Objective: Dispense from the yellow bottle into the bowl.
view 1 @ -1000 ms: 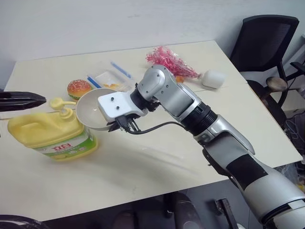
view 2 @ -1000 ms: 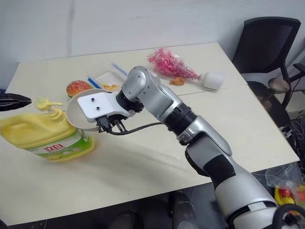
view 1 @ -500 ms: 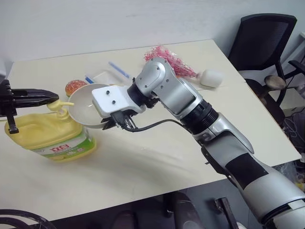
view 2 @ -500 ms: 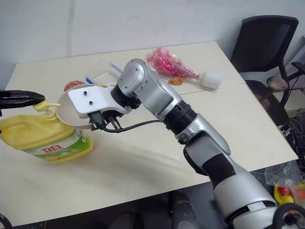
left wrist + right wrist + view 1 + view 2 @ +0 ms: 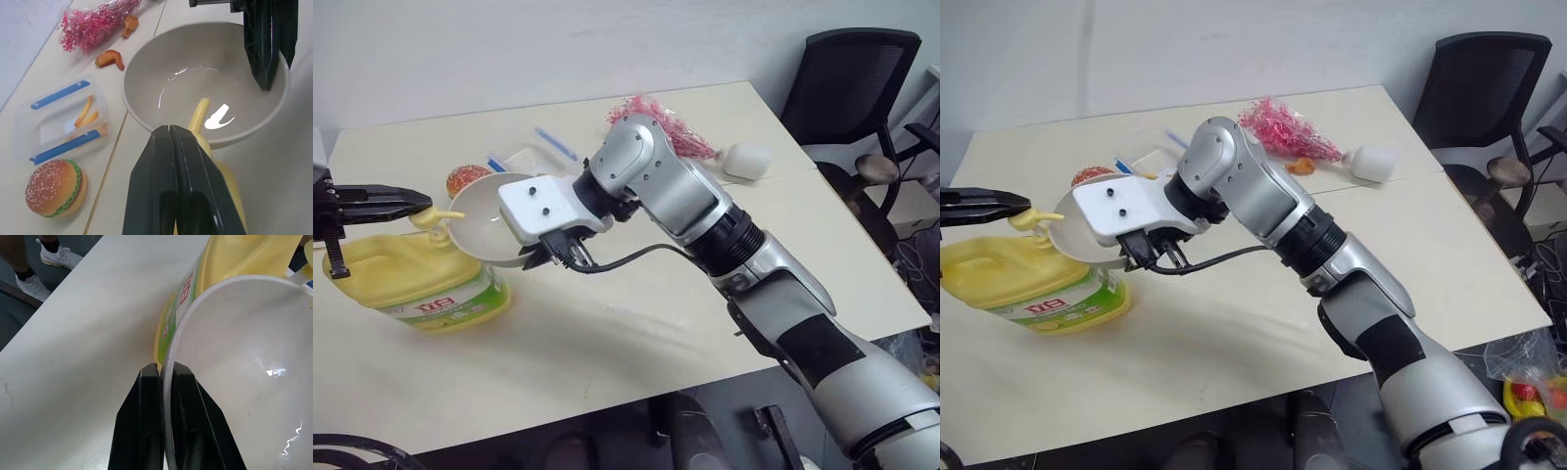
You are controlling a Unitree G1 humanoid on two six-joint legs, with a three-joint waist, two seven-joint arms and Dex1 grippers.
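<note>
We find lettering in one place only: the green-and-white label (image 5: 445,304) on the front of the yellow bottle (image 5: 401,279). It carries red characters on a white band, too small and blurred for us to read in the head views. In the right wrist view a strip of the same red print shows, cut off by the bowl (image 5: 244,352); unreadable.

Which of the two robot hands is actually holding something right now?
The right gripper: its jaws pinch the rim of the bowl, held up beside the yellow bottle. The left gripper is shut on nothing, its tip over the bottle's pump.
</note>
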